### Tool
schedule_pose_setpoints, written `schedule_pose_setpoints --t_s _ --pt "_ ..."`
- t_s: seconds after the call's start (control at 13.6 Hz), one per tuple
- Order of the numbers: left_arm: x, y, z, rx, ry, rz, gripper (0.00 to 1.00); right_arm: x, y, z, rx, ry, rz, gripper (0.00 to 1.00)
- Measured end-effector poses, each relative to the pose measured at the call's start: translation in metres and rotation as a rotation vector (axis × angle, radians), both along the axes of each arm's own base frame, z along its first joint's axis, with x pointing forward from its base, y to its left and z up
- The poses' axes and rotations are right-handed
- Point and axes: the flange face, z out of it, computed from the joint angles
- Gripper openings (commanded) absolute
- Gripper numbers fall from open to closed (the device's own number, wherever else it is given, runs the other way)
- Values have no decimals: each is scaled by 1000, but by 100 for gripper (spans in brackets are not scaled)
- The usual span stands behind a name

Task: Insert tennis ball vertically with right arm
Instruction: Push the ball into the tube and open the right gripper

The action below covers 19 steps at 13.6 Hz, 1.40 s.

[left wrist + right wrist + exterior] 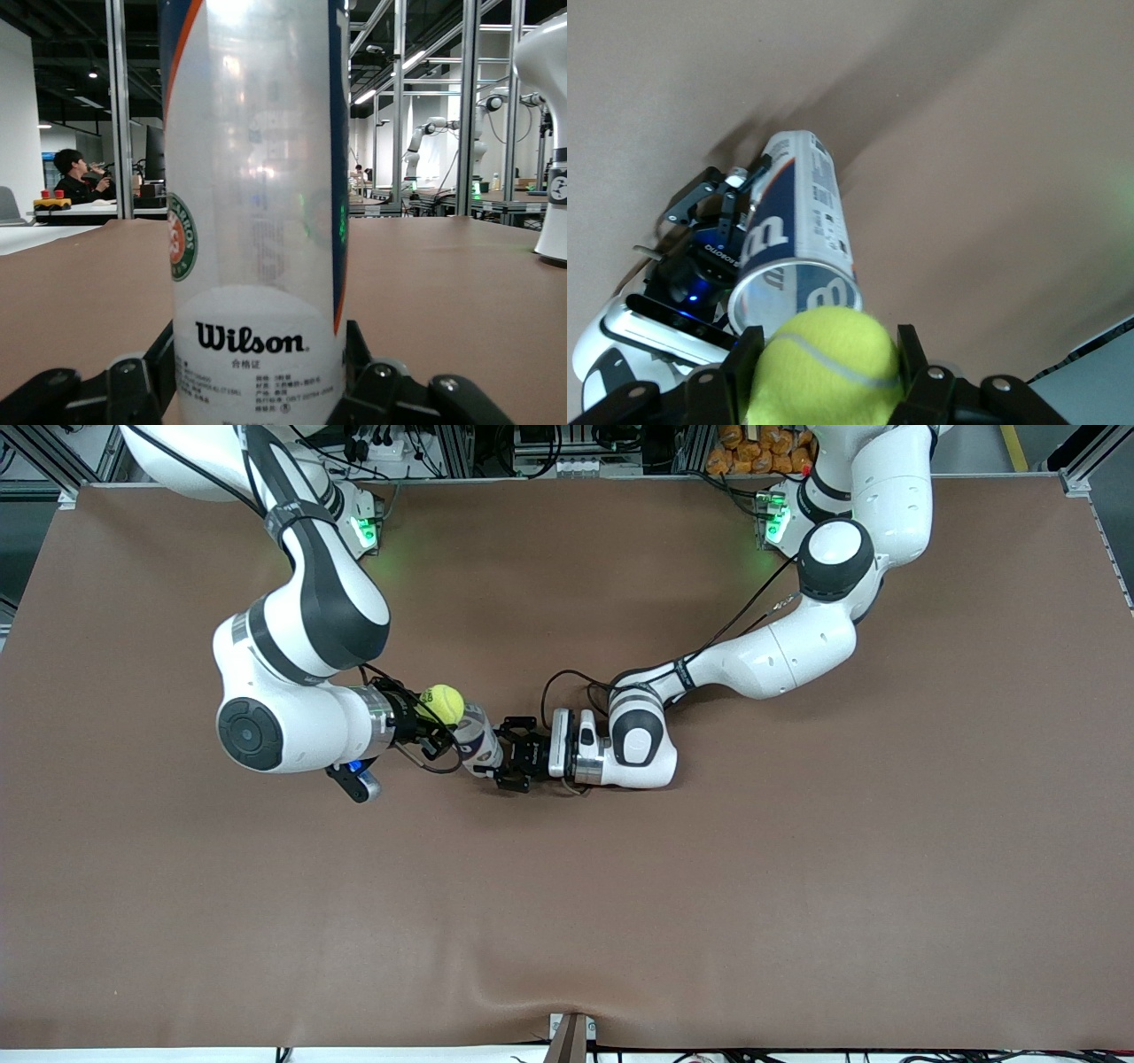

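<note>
can (257, 212) top cropped (wrist view), label large

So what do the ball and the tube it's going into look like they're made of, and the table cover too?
Tennis ball: fuzzy yellow-green felt with a pale curved seam, matte.
Tube: looks like clear glossy plastic; the room shows through its wall, with a printed white and blue label.
Table cover: brown matte sheet, probably paper or thin mat; it buckles at the edge nearest the camera.

Tennis ball (442, 703): yellow-green felt with a pale seam, clamped in the right hand (436, 722), sitting just above the open mouth of the can (477, 741). Can: clear Wilson tube with blue and white label, upright on the counter (567, 921), gripped near its base by the left hand (507, 757) at the ball's 4 o'clock.
</note>
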Motion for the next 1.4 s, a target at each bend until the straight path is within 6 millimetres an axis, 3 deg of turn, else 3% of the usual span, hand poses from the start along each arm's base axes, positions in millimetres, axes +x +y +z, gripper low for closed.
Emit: schedule_pose_setpoints --t_s 0.29,0.88,1.32,1.4 --pt "10 11 1 2 9 8 73 -9 22 -9 1 -11 19 0" --pt "10 11 0 0 9 7 73 -5 32 -8 15 -68 4 0" --pt "10 11 0 -1 11 8 73 1 39 -22 14 -97 -24 0" --pt "10 11 0 -1 11 8 73 2 39 -24 14 -100 -27 11"
